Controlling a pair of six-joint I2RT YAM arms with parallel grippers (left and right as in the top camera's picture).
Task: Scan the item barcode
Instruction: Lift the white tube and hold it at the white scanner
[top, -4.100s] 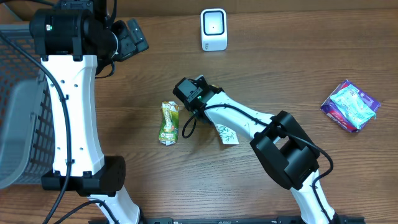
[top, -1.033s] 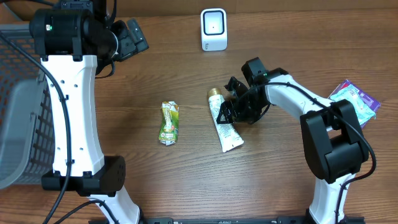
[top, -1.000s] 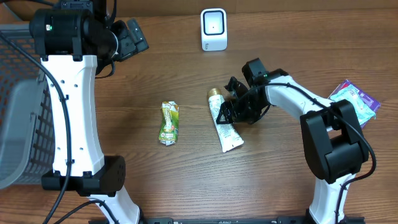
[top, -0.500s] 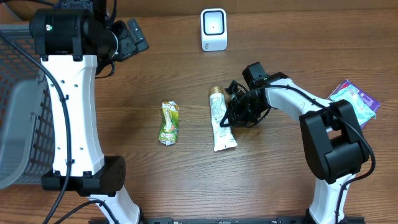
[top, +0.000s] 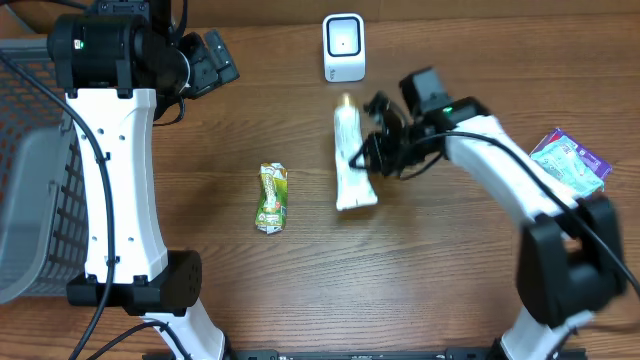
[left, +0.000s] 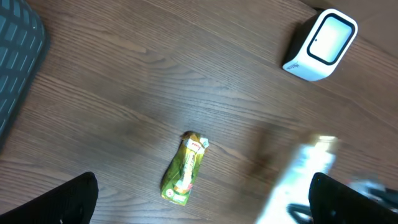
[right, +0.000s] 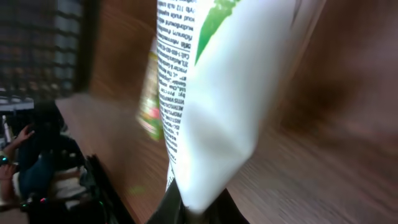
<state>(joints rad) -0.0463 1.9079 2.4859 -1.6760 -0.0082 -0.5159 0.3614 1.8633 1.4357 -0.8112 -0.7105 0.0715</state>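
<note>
White tube (top: 352, 165) is gripped tight by the right end effector (top: 378, 150) just right of centre, apparently raised off the surface (top: 300, 290) so it can be aimed at the scanner (top: 343, 47) up top. Left end effector (top: 212, 58) is parked wide open, upper left.

You have the tube (top: 352, 160) before the scanner (top: 344, 47), the pouch (top: 271, 197) left of it, the packet (top: 567, 170) far right, the basket (top: 25, 100) far left.

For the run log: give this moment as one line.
right gripper: shut on white tube | left gripper: open, empty | white tube: short of scanner
</note>
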